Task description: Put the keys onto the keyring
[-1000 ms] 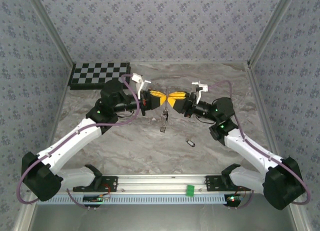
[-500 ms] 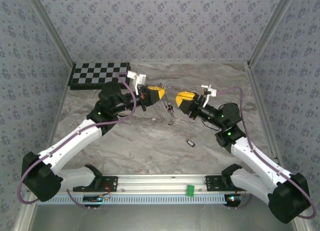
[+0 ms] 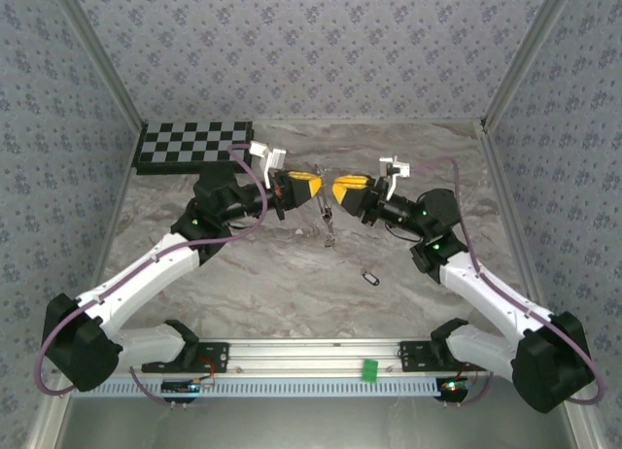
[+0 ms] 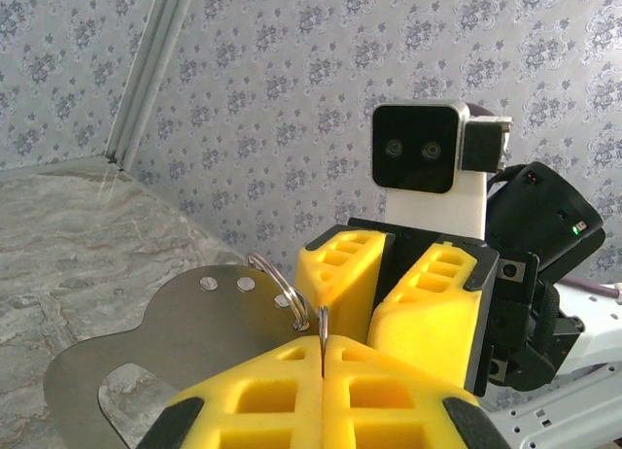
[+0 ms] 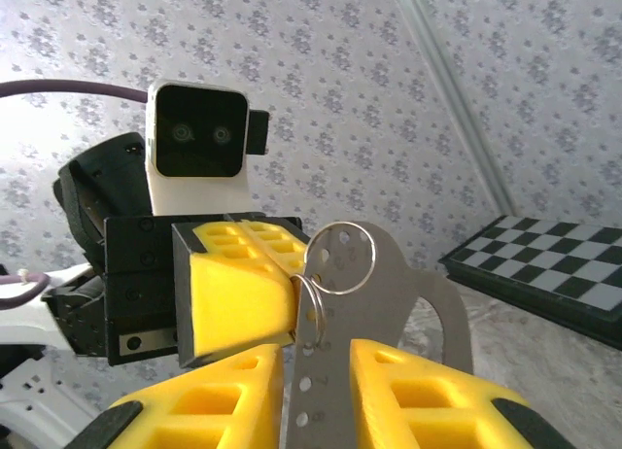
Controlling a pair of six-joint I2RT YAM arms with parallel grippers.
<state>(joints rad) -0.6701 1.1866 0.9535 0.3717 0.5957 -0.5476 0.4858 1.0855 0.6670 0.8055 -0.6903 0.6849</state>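
The left tool (image 3: 309, 184) is pinched fully closed on the rim of the keyring (image 4: 279, 284), with a thin sliver of metal showing between its yellow fingers (image 4: 262, 400). The right tool (image 3: 342, 188) faces it tip to tip. Its jaws are narrow and just short of the flat metal plate (image 5: 408, 303) that overlaps the ring. The plate dangles below the two tools near frame centre. One loose key (image 3: 369, 277) lies on the tabletop (image 3: 272, 284), lower right of them.
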